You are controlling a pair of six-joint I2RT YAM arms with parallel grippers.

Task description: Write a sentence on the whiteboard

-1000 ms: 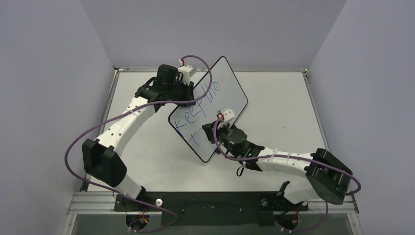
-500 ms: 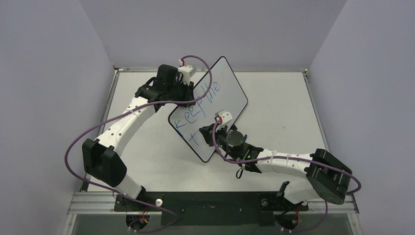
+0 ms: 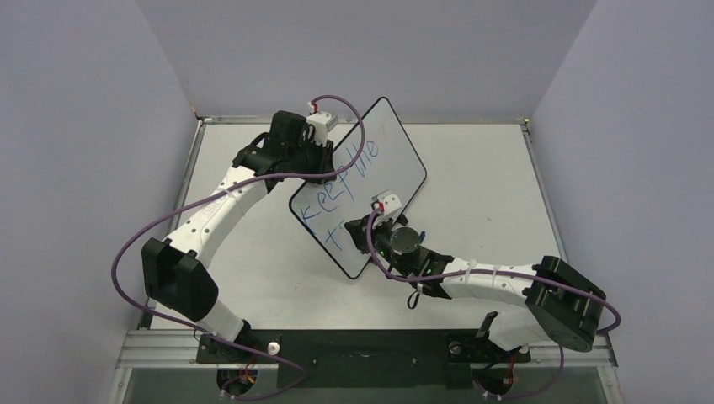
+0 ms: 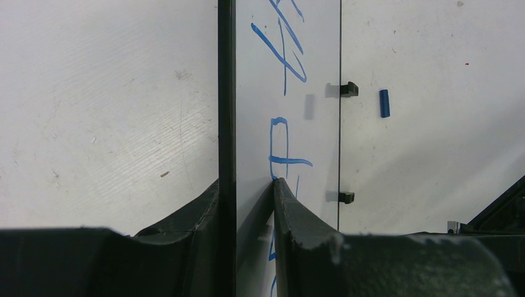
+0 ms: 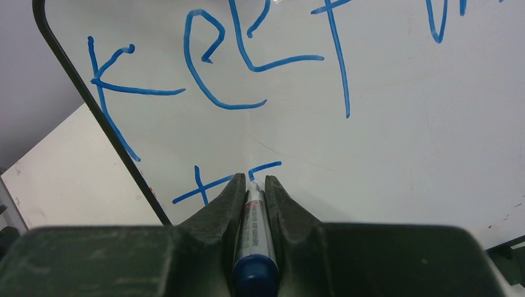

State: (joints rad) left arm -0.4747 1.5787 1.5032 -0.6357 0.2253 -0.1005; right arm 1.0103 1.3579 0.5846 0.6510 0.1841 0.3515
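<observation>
Blue marker (image 5: 254,229) tip near whiteboard (image 5: 402,154) rim (image 5: 104,124), bare white surface rightward.

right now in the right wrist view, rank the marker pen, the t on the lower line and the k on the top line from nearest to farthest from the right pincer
1. marker pen: clamped in the right pincer, tip on the whiteboard.
2. lower-line t: just left of the marker tip.
3. k: top line, well up and to the left.
</observation>
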